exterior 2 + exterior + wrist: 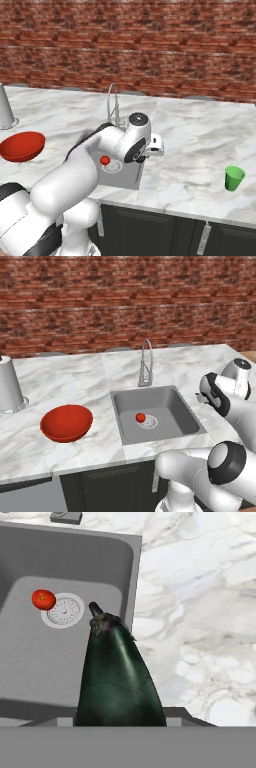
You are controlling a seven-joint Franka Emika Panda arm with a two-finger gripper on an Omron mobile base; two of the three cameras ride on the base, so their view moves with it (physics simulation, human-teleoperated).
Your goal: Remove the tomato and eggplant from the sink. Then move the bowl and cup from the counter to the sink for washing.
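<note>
hand view: the eggplant (120, 677) rises from the bottom of the picture directly in front of the camera, stem end pointing away, its lower body between the jaws. the finger tips are hidden behind it. the gripper (150, 148) is part-way open and clamped on the eggplant, held above the right rim of the sink (75, 557), over the seam between basin and counter (200, 612).

eggplant: glossy, black-purple skin with a faint green sheen, tapered oblong, dull purple-green cap and short dark stem.

tomato (43, 599): small shiny red ball, resting on the basin floor, touching the left edge of the round drain (63, 610), a pale perforated metal disc.

sink: matte grey, square, recessed, with smooth flat walls. a thin curved metal faucet (146, 361) stands at its rear rim.

left base view: the bowl (66, 422), wide, shallow, plain red, sits on the counter left of the sink, well apart from it. a pale grey cylindrical container (10, 385) stands near the left edge.

right base view: the cup (234, 178), small, green, tapered, stands upright on the white grey-veined marble, well to the right of the sink. a red brick wall (150, 45) runs behind the counter.
</note>
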